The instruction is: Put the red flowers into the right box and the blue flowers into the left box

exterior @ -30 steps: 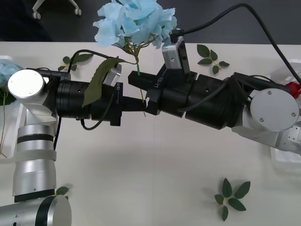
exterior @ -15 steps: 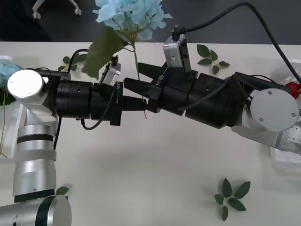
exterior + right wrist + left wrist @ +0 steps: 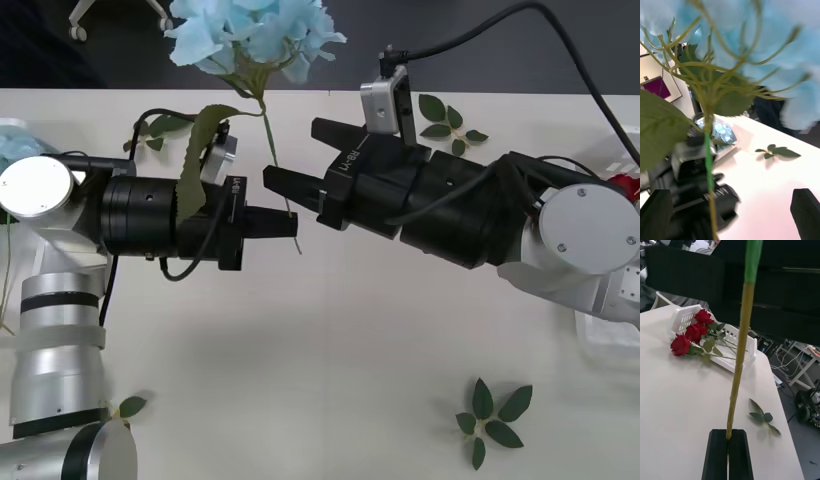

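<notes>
Front view. The left claw pinches the thin stem of a blue flower above the middle of the desk; the pale bloom stands up toward the far edge and one broad leaf droops over the left wrist. The right claw, closed around this same stem a second ago, now stands spread and just clear of it on the right. The stem has thus passed from right arm to left, and the bloom has drifted leftward with it. Judged from this, the handover is done and the carry to the left box, at the left edge with pale blue already inside, comes next.

Right wrist view. The right claw's two black fingers sit wide apart. The green stem rises between them untouched, with the blurred blue cluster close above; the left arm's dark body lies behind it.

Left wrist view. The left claw's fingers are pressed together on the stem's lower end, which runs up toward the right arm's dark bulk. Beyond lie the red flowers, three blooms spilling over the rim of the white right box. A loose leaf sprig rests on the desk nearby.
</notes>
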Controlling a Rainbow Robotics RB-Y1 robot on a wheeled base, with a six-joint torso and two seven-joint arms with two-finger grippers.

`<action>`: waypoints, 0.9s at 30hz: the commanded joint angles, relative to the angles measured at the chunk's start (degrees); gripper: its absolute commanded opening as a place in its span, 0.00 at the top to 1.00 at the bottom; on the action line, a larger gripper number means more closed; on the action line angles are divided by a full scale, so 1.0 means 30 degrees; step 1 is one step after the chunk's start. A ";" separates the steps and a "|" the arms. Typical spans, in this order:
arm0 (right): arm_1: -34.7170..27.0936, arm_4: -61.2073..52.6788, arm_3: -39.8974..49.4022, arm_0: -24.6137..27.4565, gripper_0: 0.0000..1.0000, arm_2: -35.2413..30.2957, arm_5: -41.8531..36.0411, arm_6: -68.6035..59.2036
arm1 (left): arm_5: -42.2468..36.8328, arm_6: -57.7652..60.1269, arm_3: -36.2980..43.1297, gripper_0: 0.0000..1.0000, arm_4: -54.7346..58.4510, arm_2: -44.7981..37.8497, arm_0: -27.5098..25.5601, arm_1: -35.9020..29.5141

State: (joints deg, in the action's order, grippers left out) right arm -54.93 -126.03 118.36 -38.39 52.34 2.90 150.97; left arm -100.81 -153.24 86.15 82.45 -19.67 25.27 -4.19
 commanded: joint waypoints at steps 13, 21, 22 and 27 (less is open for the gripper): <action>-0.4426 -0.2111 -0.0519 0.3861 0.07 -0.7017 -0.6884 -0.4239 | 0.1875 0.1772 0.8491 0.99 0.2137 -0.3815 -0.6550 -0.4432; -0.4631 -0.0646 -0.4152 0.5296 0.07 -1.2320 -1.4999 -0.6876 | 0.4482 0.4819 1.1449 0.98 0.1492 -0.6423 -1.0095 -0.5457; -0.4631 -0.0354 -0.4591 0.5326 0.07 -1.2847 -1.5966 -0.7198 | 0.4658 0.5112 1.1713 0.98 0.1287 -0.6716 -1.0358 -0.5457; -0.4367 0.1170 -0.6378 0.5296 0.07 -1.5249 -2.0272 -0.8897 | 0.5830 0.7133 1.3032 0.98 0.0057 -0.8063 -1.1706 -0.5516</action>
State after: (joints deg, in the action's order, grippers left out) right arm -67.95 -124.32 100.45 -21.72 9.43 -54.21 128.15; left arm -85.28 -140.28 121.72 84.16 -42.07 -7.76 -19.65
